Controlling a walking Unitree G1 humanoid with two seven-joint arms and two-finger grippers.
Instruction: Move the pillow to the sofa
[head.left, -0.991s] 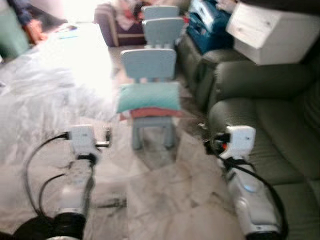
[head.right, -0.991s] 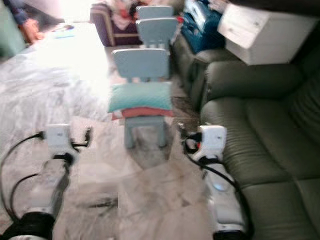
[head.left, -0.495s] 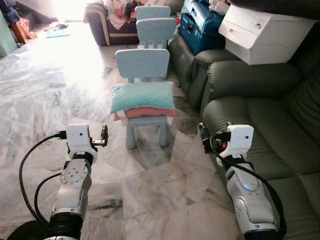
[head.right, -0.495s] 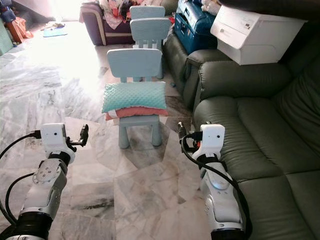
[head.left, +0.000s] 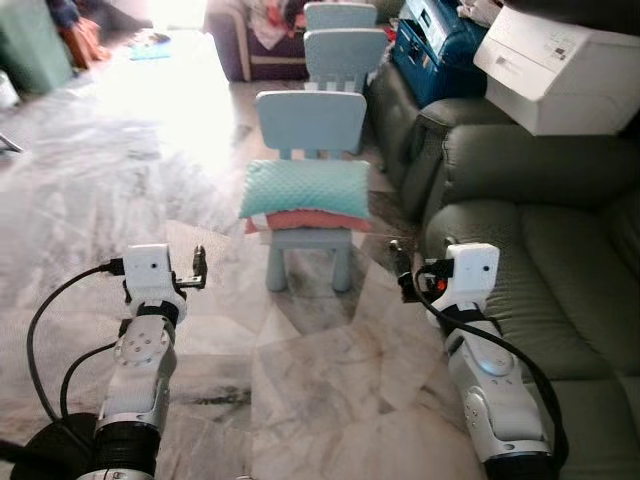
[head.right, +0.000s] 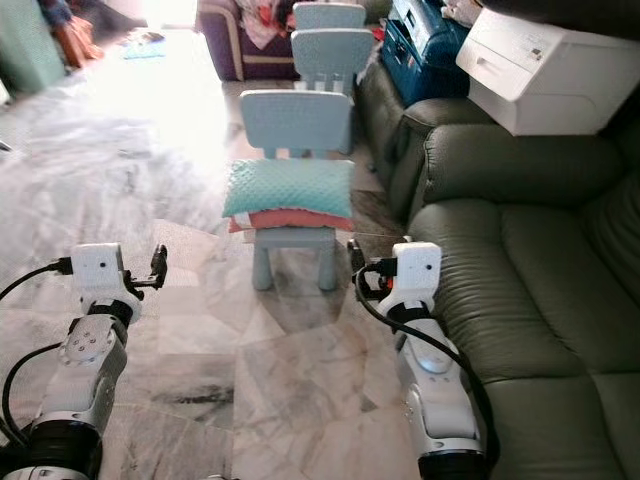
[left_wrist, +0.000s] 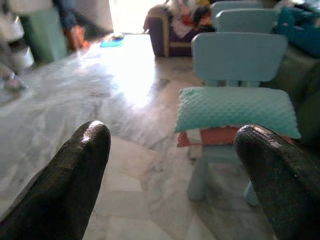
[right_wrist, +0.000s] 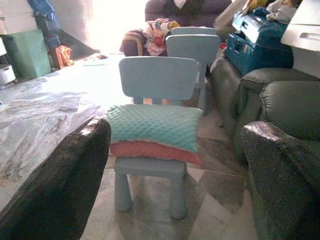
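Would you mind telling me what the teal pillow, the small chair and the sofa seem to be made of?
Teal pillow: soft fabric, its surface dotted with small raised bumps.
Small chair: probably moulded plastic, smooth, matt pale blue.
Sofa: leather or imitation, dark grey-green with a slight sheen and creases.

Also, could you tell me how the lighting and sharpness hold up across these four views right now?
Left eye view: sharp, but glare washes out the marble floor near the top. Right eye view: the same glare, the teal pillow crisp. Left wrist view: the near black fingers are blurred, the floor behind overexposed. Right wrist view: the small blue chair is clear, its fingers soft and dark.
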